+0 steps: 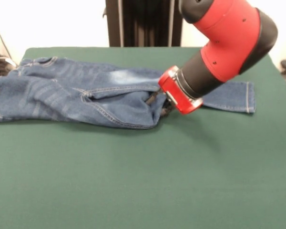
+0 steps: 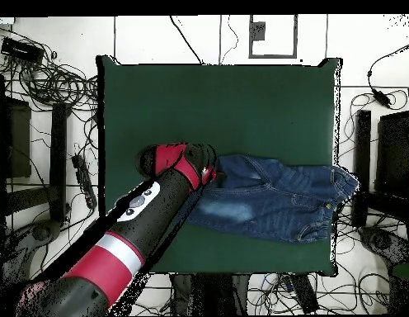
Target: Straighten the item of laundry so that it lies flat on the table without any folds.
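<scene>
The small dark blue denim jeans [image 1: 86, 95] lie at the dark green cloth bench's [image 1: 143, 181] ten o'clock in the front view, one leg doubled back. The jaws [image 1: 163, 102] sit at that fold, wide open. Likely next: draw the folded leg toward three o'clock.

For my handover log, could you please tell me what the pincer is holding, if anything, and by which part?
Nothing: the pincer is down at the folded edge of the dark blue denim jeans, near the leg's fold, with its jaws open.
</scene>
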You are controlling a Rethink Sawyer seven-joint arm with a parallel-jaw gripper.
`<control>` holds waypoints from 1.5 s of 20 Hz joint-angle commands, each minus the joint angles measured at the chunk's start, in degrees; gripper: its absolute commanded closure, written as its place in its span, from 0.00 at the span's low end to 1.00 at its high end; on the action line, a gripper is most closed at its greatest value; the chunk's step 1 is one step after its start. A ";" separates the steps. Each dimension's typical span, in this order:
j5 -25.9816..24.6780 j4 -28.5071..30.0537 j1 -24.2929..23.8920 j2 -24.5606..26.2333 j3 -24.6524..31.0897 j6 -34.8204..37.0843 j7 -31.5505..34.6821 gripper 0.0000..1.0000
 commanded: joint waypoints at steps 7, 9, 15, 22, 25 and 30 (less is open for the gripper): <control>9.69 0.66 -2.09 -2.24 9.42 1.67 19.35 1.00; 10.90 2.82 -3.23 -5.77 12.23 1.39 16.58 1.00; 16.95 11.50 -8.33 -20.28 19.97 4.69 12.29 1.00; 21.76 12.03 -13.68 -27.83 27.05 9.71 11.28 1.00; 22.93 11.30 -14.92 -28.51 28.06 9.90 13.68 1.00; 28.55 17.94 -19.91 -30.34 34.51 -6.82 7.82 1.00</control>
